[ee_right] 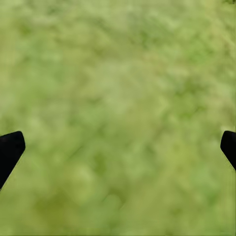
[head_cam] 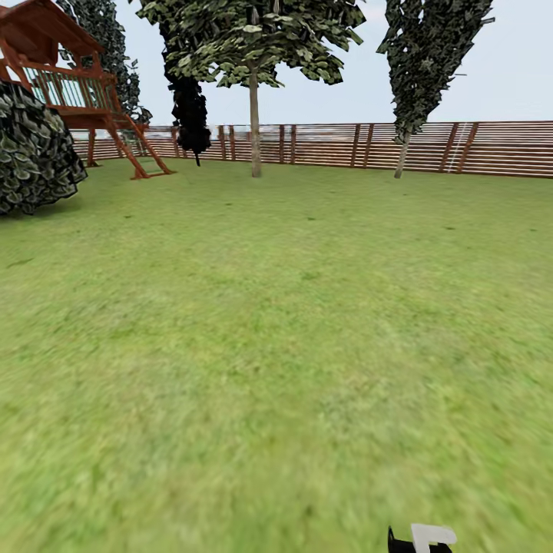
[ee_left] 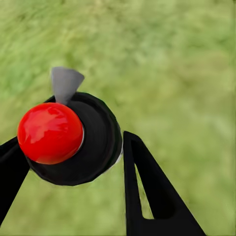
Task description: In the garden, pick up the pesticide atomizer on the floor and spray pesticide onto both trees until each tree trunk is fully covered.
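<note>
Left tool point(ee_left: 73, 162) clamped on pesticide atomizer point(ee_left: 69, 137) over grass point(ee_left: 187, 73), right tool point(ee_right: 118, 147) fingers apart, two trees point(head_cam: 254, 115) by fence point(head_cam: 499, 146) far ahead.

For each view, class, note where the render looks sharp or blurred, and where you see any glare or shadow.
Head view: fence and tree trunk fairly crisp, grass smeared, faint shadow by the bush. Left wrist view: glossy highlights on the atomizer's red cap, lawn blurred. Right wrist view: fingertips sharp, grass mottled.
</note>
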Tool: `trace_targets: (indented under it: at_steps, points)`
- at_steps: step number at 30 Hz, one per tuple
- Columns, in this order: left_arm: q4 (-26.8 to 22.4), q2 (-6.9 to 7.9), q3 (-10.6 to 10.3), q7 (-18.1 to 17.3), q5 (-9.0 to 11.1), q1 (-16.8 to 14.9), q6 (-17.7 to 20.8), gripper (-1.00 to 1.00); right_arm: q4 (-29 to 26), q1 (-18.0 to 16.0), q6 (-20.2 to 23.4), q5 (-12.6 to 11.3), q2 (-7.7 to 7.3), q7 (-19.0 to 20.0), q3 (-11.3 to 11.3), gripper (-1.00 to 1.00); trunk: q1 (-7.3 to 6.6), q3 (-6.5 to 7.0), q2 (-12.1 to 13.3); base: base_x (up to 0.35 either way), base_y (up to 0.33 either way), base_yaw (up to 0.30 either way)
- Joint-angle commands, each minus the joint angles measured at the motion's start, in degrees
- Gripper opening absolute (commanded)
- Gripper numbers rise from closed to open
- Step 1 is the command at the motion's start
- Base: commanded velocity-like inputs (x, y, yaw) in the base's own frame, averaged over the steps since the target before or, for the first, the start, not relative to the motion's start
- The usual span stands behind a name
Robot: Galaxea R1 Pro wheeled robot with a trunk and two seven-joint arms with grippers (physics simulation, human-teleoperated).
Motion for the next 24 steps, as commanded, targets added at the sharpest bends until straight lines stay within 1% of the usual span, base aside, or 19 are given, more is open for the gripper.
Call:
trace_targets:
  at_steps: [1, 24]
  points:
    - [0.0, 0.01, -0.4, 0.3, 0.3, 0.0, -0.1, -1.00, 0.1, 0.0, -0.1, 0.6, -0.01, -0.3, -0.3, 1.00, 0.03, -0.05, 0.0, 0.340, 0.000, 0.000]
    - [0.0, 0.09, -0.4, 0.3, 0.3, 0.0, -0.1, -1.00, 0.1, 0.0, -0.1, 0.6, -0.01, -0.3, -0.3, 1.00, 0.03, -0.05, 0.0, 0.340, 0.000, 0.000]
